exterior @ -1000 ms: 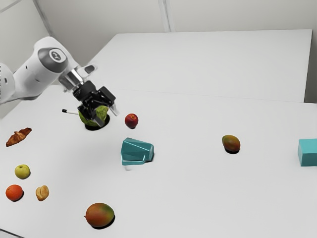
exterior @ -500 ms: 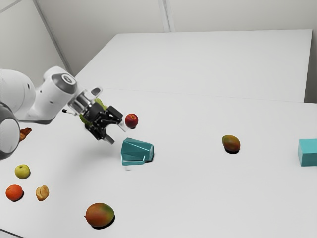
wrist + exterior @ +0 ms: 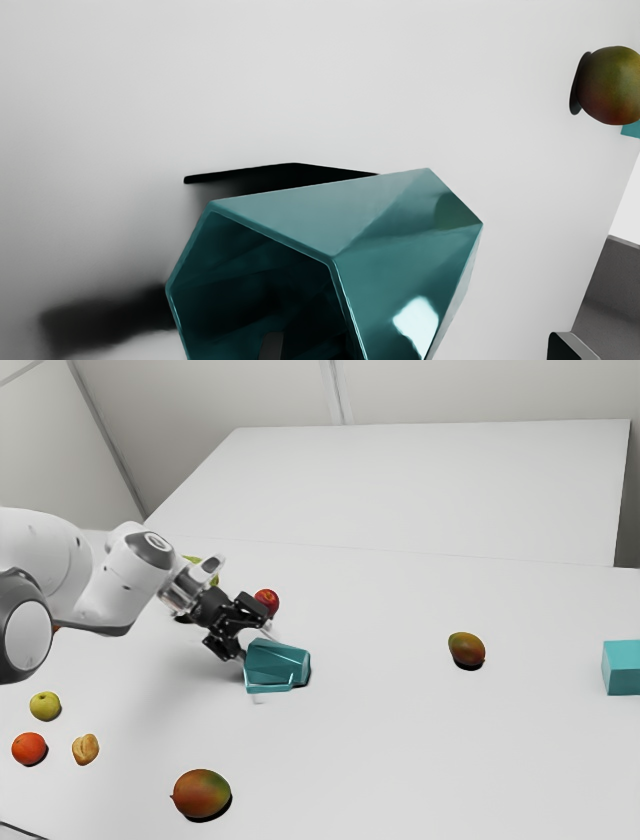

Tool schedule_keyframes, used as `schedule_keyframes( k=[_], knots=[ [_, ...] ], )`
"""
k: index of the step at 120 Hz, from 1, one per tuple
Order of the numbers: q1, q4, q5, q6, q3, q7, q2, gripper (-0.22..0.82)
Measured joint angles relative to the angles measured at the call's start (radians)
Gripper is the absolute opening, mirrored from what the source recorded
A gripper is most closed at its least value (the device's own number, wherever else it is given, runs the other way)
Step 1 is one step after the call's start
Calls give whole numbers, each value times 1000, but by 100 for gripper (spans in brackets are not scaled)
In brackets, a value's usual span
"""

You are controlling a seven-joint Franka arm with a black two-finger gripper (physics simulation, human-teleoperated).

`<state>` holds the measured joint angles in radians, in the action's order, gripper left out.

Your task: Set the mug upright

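One mug on its side, claw open at its mouth

Teal mug lies tipped over on the worktop, mouth to the exterior view's left, base to the right. Not upright as it lies. What looks like its handle is along the near side.

Claw at the mouth end, open, fingers well apart. In the wrist view one fingertip shows against the dark mouth, the other outside, beyond the faceted wall. Whether either touches: cannot tell.

Handling, my guess: stiff, fairly light, glossy enough to slip; may chip if knocked. Best hold likely the wall at the rim, one finger in, one out, pads flat on a facet. Grip too shallow and it could pivot loose as it turns; base wants setting down flat.

Room: red fruit sits near, on the far side; mind it when swinging the wrist. Wide gap to the right before the small mango. Big mango well apart, near side. Mug lies well in from the worktop's edges.
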<state>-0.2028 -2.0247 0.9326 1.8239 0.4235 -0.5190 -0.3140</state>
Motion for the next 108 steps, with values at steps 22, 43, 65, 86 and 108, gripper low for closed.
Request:
schedule_keyframes(
  k=[22, 43, 65, 86, 108],
  knots=[
    [-2, -64, 41, 57, -30, -13, 38, 38],
    [-1, -67, 49, 88, -49, -12, 75, 8],
    [-2, -60, 50, 106, -66, -1, 80, -9],
    [-2, -57, 49, 113, -67, 11, 82, -14],
    [-3, -58, 5, 141, -89, 32, 143, -16]
  ],
)
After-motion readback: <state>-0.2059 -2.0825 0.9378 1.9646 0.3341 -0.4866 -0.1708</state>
